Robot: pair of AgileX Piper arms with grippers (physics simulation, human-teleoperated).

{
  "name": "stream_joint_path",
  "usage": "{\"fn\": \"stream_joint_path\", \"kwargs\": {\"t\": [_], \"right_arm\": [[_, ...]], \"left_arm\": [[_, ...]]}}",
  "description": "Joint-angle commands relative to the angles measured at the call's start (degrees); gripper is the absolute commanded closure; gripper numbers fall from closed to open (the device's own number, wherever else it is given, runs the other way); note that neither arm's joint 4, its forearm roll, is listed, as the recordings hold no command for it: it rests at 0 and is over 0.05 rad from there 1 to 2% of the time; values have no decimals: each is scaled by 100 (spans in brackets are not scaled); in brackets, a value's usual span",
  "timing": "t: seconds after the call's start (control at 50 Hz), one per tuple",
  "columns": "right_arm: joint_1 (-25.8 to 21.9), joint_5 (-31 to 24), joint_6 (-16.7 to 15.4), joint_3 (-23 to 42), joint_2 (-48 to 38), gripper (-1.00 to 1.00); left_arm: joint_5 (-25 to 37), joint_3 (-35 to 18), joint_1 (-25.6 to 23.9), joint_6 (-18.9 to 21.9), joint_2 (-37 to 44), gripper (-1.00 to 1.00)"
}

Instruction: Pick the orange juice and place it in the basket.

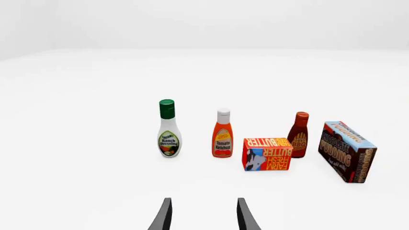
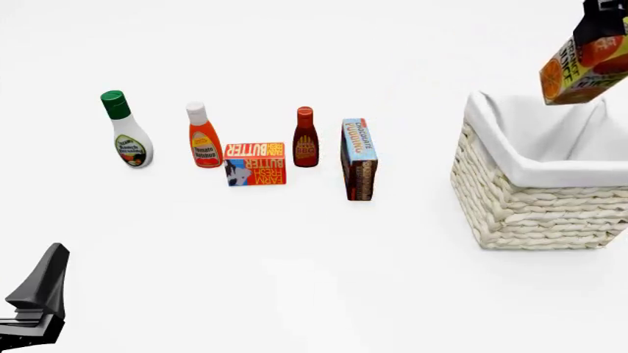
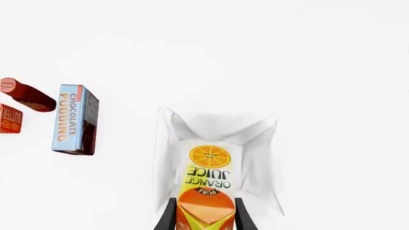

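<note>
The orange juice (image 2: 584,70) carton hangs tilted in the air above the basket (image 2: 534,202) at the right edge of the front view. My right gripper (image 2: 601,26) is shut on the carton's top. In the right wrist view the orange juice (image 3: 206,184) sits between my right gripper's fingers (image 3: 167,216), directly over the basket's white liner (image 3: 172,129). My left gripper (image 1: 201,215) is open and holds nothing, low near the front left of the table, facing the row of groceries; the front view shows only part of that arm.
On the left half of the table stand a ranch dressing bottle (image 2: 126,131), a ketchup bottle (image 2: 203,136), a butter box (image 2: 255,163), a BBQ sauce bottle (image 2: 305,137) and a chocolate pudding box (image 2: 358,158).
</note>
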State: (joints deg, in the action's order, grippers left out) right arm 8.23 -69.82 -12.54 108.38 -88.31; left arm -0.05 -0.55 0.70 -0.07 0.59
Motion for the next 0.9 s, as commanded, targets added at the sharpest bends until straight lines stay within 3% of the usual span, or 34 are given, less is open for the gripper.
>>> {"fn": "stream_joint_path", "kwargs": {"t": [0.02,0.9], "right_arm": [[125,-8,180,-30,-93,100],[260,-8,500,-40,-656,100]], "left_arm": [[-12,15,-19,1,-1,-100],[-12,15,-17,0,-1,-100]]}}
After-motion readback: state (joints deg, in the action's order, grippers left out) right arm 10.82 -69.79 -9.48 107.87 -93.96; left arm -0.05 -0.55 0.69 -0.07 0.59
